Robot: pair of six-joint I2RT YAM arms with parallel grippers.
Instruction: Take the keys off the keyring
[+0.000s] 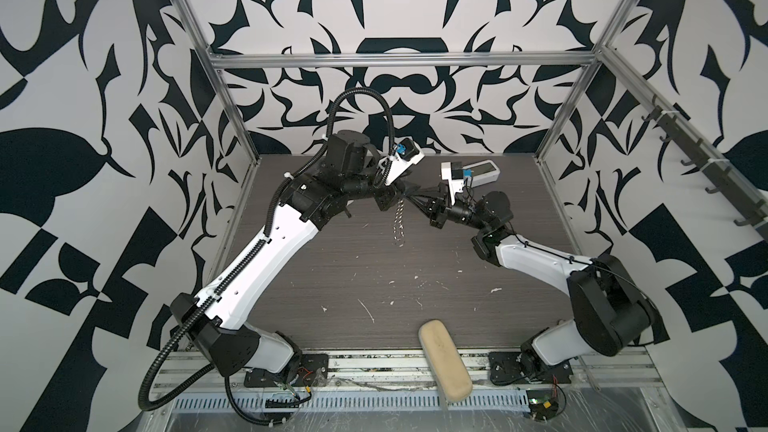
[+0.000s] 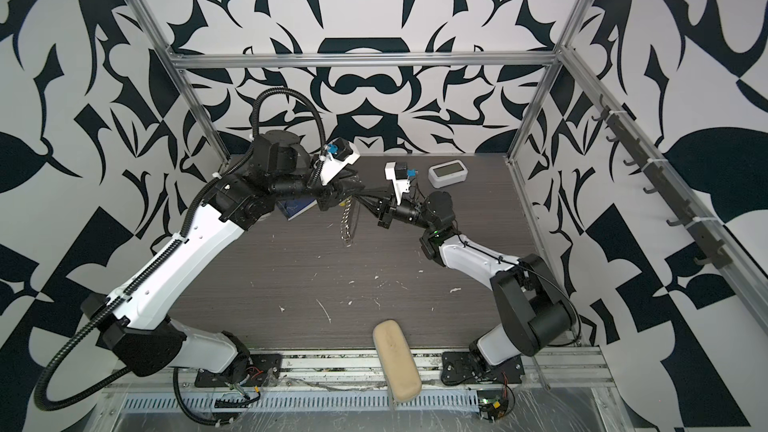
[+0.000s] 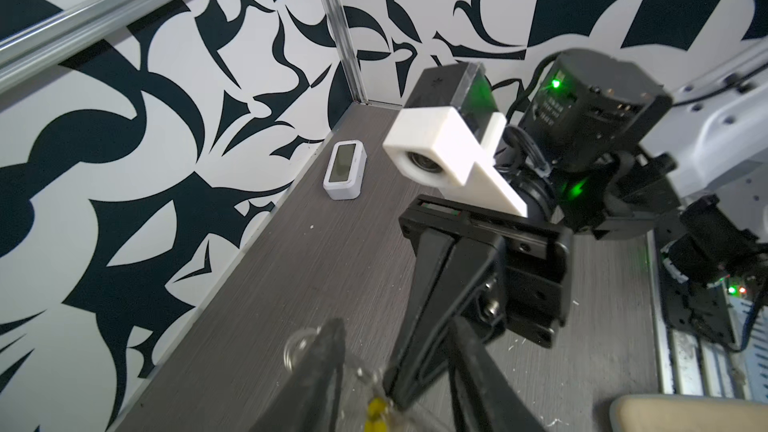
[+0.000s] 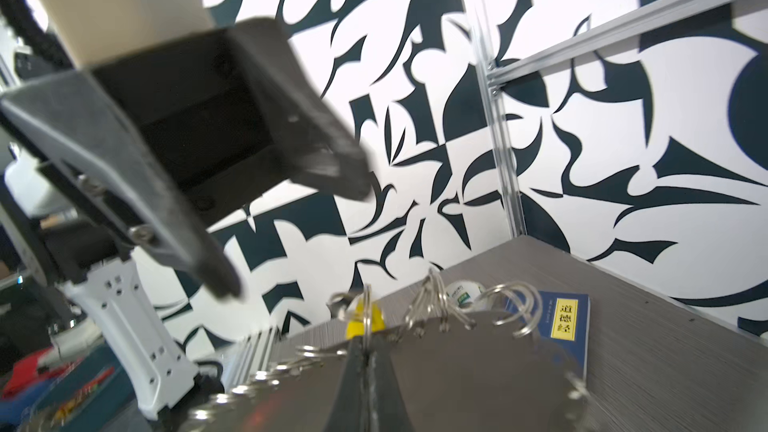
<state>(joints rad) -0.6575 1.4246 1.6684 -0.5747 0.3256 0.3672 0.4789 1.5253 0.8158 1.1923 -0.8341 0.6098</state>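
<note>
Right pincer (image 4: pixel 368 353) is clamped tight on one thin silver ring of the keyring (image 4: pixel 436 305), its wire loops fanned out just past the tips and a yellow-headed key (image 4: pixel 360 320) right at the pinch. The silver chain (image 1: pixel 398 222) dangles below those tips, and the left pincer (image 4: pixel 291 228) sits just beside them, jaws parted, gripping nothing.
</note>
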